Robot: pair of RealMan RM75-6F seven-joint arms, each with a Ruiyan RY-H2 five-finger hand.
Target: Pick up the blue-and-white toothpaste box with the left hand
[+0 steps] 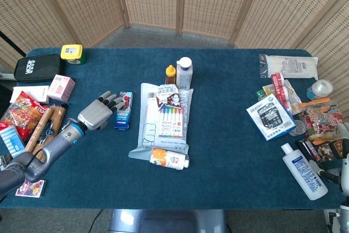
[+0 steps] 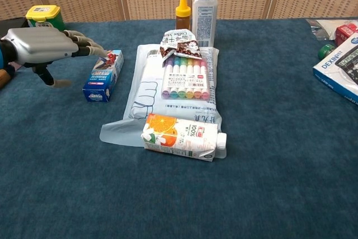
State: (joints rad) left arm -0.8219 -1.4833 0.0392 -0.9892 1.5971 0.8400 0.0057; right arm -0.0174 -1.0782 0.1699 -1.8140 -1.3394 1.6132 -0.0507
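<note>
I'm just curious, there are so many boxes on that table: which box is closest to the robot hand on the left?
The blue-and-white toothpaste box, lying just beyond the fingertips of the left robot hand. The pink box sits farther back, and the orange juice carton lies farther right.

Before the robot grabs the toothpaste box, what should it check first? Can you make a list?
1. Is the left hand empty with fingers apart? Ok.
2. Is it next to the toothpaste box? Ok, just left of it, fingertips near its far end.
3. Is it touching the box yet? Cannot tell.
4. Is the box lying flat on the table, with nothing on top? Ok.
5. Is there room on the box's other side? Ok, a gap of cloth separates it from the plastic pouch.
6. Is the right hand out of the way? Ok, it is far off to the right.
</note>
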